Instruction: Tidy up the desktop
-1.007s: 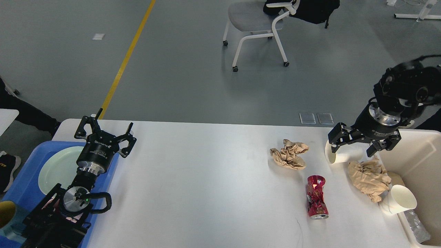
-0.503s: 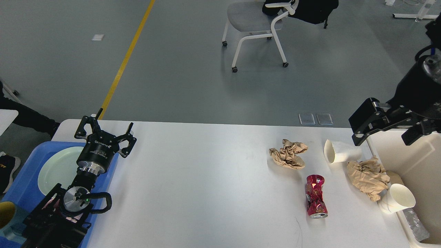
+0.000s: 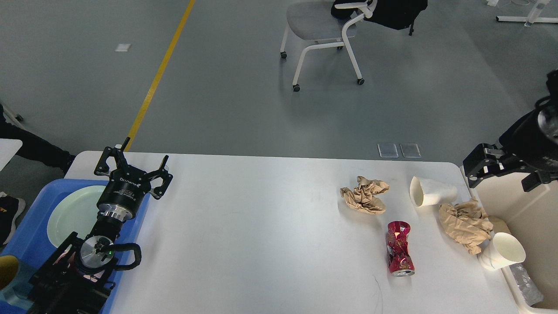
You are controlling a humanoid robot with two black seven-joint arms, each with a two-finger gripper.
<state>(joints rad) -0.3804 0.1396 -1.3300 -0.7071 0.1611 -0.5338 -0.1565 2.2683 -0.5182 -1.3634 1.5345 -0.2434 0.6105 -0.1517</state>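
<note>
The white desktop (image 3: 261, 226) carries litter on its right half: a crumpled brown paper (image 3: 365, 195), a white paper cup lying on its side (image 3: 431, 192), a second crumpled brown paper (image 3: 465, 223), an upright white paper cup (image 3: 502, 252) and a crushed red can (image 3: 399, 254). My left gripper (image 3: 132, 165) hovers open over the desktop's far left corner, with nothing between its fingers. My right gripper (image 3: 505, 172) is open and empty, raised above the far end of the cream bin (image 3: 529, 218), to the right of the lying cup.
A blue tray (image 3: 30, 231) holding a pale green plate (image 3: 72, 213) sits under my left arm. The cream bin stands off the desktop's right edge. A white-framed chair (image 3: 322, 30) stands on the floor beyond the table.
My right gripper has lifted away from the lying paper cup and swung right, over the bin, holding nothing. The cup stays on the desktop. My left arm has not moved.
</note>
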